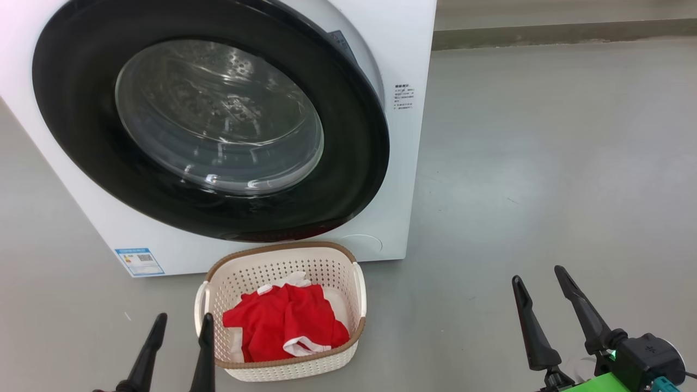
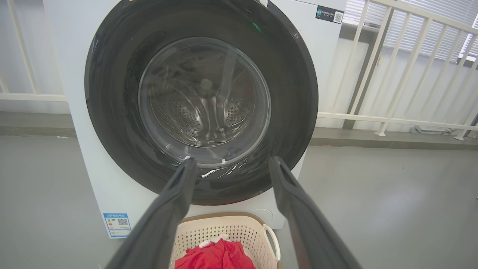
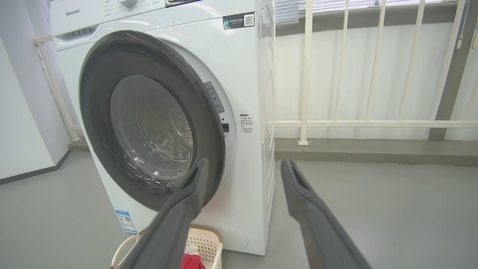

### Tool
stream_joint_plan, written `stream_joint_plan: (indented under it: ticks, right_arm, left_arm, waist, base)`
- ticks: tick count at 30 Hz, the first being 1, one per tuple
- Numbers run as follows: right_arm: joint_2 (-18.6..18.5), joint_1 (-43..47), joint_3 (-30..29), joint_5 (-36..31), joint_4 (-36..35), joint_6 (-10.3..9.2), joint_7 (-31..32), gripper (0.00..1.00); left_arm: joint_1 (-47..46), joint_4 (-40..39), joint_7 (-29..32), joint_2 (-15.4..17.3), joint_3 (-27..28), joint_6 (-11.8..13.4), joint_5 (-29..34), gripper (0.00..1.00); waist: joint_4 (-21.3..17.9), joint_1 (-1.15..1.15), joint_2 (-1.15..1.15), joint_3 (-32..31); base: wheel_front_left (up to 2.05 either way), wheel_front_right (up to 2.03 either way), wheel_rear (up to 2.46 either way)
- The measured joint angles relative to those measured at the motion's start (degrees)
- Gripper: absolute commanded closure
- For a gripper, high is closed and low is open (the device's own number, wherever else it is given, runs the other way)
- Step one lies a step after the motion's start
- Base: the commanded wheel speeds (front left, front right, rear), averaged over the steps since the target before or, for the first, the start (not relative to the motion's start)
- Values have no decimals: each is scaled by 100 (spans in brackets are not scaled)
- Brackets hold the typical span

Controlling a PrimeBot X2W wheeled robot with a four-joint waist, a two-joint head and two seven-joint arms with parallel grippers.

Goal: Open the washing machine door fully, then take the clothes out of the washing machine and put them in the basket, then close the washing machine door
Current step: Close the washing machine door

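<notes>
Left pincer (image 1: 184,317) and right pincer (image 1: 538,274) wide, empty; soft red clothes (image 1: 286,321) in perforated cream basket (image 1: 261,272).

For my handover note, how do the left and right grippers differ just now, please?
The left gripper is close to the basket; the right gripper is over the floor, well apart from it. In the head view the left gripper's fingers lean rightward, the right gripper's leftward. Both are open and empty.

The grey floor (image 1: 544,163) is smooth with a faint sheen. The white washing machine (image 1: 396,218) stands on it, and the cream basket (image 1: 305,370) sits on it too, just in front of the machine's base
</notes>
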Motion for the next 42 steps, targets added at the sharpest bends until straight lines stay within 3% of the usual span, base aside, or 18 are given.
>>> stream_joint_plan:
  ticks: [7,8,10,11,21,30,42]
  right_arm:
    - [2,5,-37,15,0,0,0,0]
    - [2,7,-42,15,0,0,0,27]
    - [3,15,-55,15,-2,0,0,95]
    - [3,23,-56,15,-2,0,0,100]
    - [10,-2,157,45,272,0,1,100]
    - [-22,-828,480,31,762,0,0,100]
    - [-394,-2158,824,-3,1239,0,0,100]
  left_arm:
    - [1,46,0,-96,60,-101,78,0]
    - [1,48,0,-99,65,-129,108,0]
    - [1,49,0,-126,68,-147,115,0]
    - [1,49,0,-138,68,-149,132,0]
    - [-7,-2,0,-274,55,-308,201,0]
    - [-120,-31,0,-319,-78,-494,357,0]
    - [-508,-182,0,-466,-174,-625,502,0]
  waist:
    - [13,0,0,35]
    - [19,0,0,41]
    - [40,0,0,52]
    - [54,0,0,57]
    - [389,0,0,110]
    - [761,0,0,328]
    - [1162,0,0,916]
  base:
    - [0,0,0]
    - [0,0,0]
    - [0,0,0]
    - [0,0,0]
    - [0,0,0]
    - [0,0,0]
    - [0,0,0]
